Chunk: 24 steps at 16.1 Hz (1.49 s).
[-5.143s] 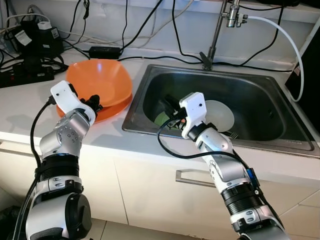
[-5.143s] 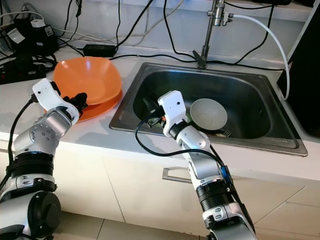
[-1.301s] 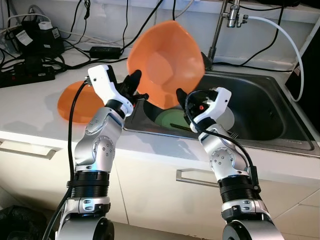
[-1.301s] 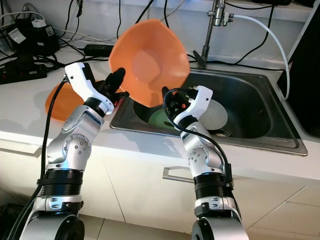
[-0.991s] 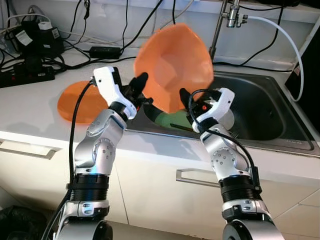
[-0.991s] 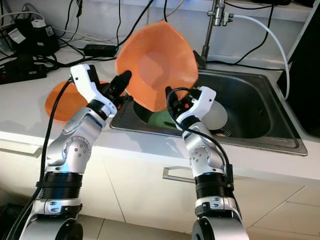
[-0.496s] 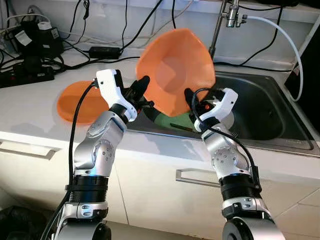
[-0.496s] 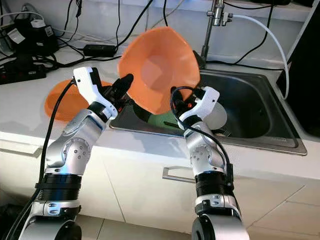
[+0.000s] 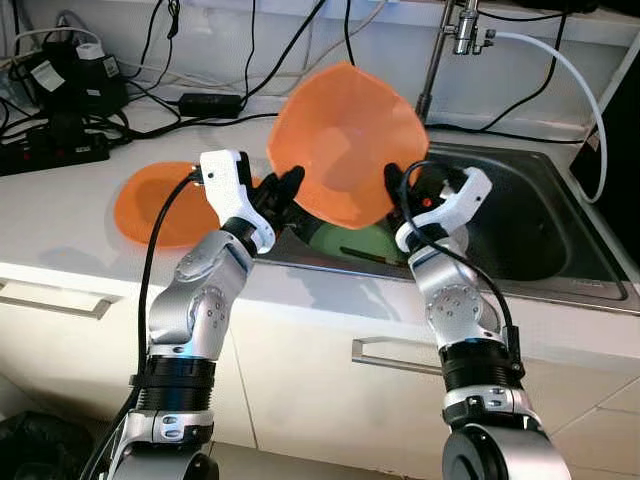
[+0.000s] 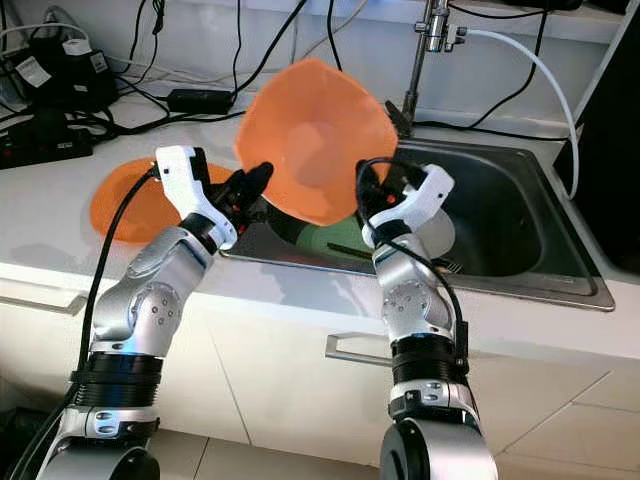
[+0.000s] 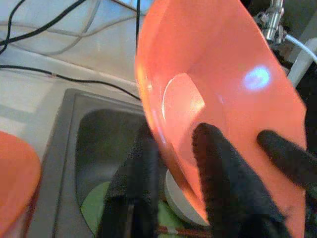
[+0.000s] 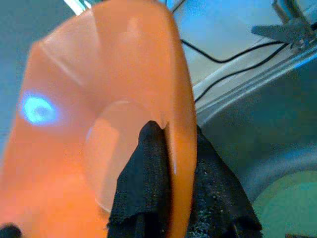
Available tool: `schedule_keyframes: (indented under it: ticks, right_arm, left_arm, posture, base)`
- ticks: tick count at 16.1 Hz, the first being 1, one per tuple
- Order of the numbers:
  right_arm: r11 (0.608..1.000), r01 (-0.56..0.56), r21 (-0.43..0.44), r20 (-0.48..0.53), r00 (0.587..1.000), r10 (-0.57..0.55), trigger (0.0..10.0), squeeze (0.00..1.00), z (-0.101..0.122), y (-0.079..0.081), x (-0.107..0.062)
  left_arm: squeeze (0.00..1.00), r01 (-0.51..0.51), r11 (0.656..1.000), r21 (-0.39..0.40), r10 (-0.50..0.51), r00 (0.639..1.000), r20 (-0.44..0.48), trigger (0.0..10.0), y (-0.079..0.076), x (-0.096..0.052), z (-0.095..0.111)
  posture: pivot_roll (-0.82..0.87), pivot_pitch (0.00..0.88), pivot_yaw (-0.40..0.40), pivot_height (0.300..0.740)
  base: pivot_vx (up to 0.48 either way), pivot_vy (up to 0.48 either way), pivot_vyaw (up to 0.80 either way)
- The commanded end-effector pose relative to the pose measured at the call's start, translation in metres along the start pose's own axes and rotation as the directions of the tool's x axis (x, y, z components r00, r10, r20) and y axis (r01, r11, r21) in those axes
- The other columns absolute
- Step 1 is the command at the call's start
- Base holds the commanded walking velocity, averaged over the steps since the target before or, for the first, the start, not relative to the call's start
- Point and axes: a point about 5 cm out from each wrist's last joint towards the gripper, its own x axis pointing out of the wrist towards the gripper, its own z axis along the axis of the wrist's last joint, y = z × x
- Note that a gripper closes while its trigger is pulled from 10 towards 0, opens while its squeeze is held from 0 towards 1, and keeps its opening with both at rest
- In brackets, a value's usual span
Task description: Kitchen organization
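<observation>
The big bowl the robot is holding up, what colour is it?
Orange bowl, clearest in the left eye view.

The large orange plastic bowl (image 9: 345, 143), held tilted on edge above the sink's left rim, hides most of the stainless steel sink's (image 9: 520, 215) left half. Below the bowl's lower rim, part of a green plate (image 9: 345, 238) shows; what shape the rest has cannot be told. A pale round dish (image 10: 437, 232) is mostly covered by the right gripper (image 9: 397, 196). Of the flat orange plate (image 9: 160, 203) on the bench's left part, the right edge sits behind the left gripper (image 9: 288, 192). The tap (image 9: 462, 30) is cut off at the top edge.
</observation>
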Motion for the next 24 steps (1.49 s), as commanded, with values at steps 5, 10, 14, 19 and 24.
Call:
schedule_keyframes:
  ticks: [5,10,14,19,24]
  right_arm:
    - [0.994,0.095,0.059,0.078,0.992,-0.099,0.0,0.0,0.015,-0.008,0.004]
    - [0.983,0.181,0.021,0.147,0.972,-0.182,0.0,0.0,0.031,-0.02,0.006]
    - [0.972,0.21,-0.108,0.186,0.965,-0.187,0.0,0.0,0.042,-0.024,0.008]
    - [0.892,0.201,-0.404,0.191,0.973,-0.133,10.0,0.0,0.045,-0.023,0.012]
    - [0.762,0.151,-0.629,0.145,0.987,-0.076,10.0,0.0,0.042,-0.024,0.016]
  left_arm:
    - [1.0,0.077,0.995,0.061,-0.075,0.997,-0.031,10.0,-0.014,0.001,-0.002]
    - [0.0,0.127,0.981,0.148,-0.107,0.984,-0.141,10.0,-0.019,-0.002,-0.017]
    - [0.0,0.178,0.969,0.173,-0.13,0.958,-0.255,10.0,-0.023,-0.009,-0.029]
    - [0.0,0.196,0.959,0.205,-0.116,0.931,-0.347,10.0,-0.02,-0.021,-0.037]
    - [0.0,0.228,0.947,0.227,-0.134,0.921,-0.367,10.0,-0.021,-0.029,-0.034]
  posture:
    - [0.12,0.0,0.0,0.74]
    - [0.13,0.0,-0.004,0.74]
    - [0.13,0.0,-0.002,0.74]
    - [0.13,0.0,-0.004,0.74]
    - [0.15,0.0,-0.007,0.74]
  base:
    - [0.0,0.0,0.0]
    - [0.0,0.0,0.0]
    - [0.0,0.0,0.0]
    - [0.0,0.0,0.0]
    - [0.0,0.0,0.0]
